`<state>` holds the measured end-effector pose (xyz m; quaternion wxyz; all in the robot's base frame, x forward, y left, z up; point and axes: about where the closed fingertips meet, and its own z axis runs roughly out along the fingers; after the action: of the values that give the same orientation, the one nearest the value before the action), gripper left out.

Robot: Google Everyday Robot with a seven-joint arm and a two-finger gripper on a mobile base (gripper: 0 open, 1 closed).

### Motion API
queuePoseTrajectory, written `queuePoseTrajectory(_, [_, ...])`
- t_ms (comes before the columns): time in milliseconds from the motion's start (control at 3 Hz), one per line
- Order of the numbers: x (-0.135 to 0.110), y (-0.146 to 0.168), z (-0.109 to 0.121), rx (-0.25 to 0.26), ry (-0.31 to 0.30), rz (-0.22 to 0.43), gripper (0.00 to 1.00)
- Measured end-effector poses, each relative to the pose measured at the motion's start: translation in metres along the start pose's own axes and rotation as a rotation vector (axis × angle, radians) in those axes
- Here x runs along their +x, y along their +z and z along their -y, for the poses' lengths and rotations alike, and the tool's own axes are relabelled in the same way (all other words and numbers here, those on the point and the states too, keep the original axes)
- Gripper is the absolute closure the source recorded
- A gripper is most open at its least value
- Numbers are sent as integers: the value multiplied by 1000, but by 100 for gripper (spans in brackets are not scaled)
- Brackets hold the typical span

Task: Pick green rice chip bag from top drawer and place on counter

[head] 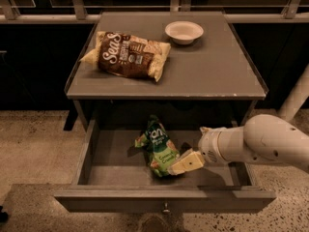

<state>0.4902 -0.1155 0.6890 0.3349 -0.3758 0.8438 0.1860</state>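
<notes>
In the open top drawer (120, 199), your gripper (186, 162) is touching the green rice chip bag (157, 145) lying mid-drawer, closed or not I cannot tell, so be pinching mid-bag and lifting clear toward the front-right corner of the counter (217, 76).

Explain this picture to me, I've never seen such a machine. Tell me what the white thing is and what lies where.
The white tube on the right is a robot arm. Its tan tip is the gripper, reaching into the open top drawer at the edge of the green rice chip bag. Whether it grips the bag cannot be told. The single camera looks down from the front. On the counter lie a brown-and-cream snack bag and a white bowl.
</notes>
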Motion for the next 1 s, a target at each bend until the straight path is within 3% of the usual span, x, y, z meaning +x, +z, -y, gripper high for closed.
queuePoseTrajectory(667, [-28,65,-23,-68,10,55,0])
queuePoseTrajectory(1000, [-19,99,-37,-98,48,40,0])
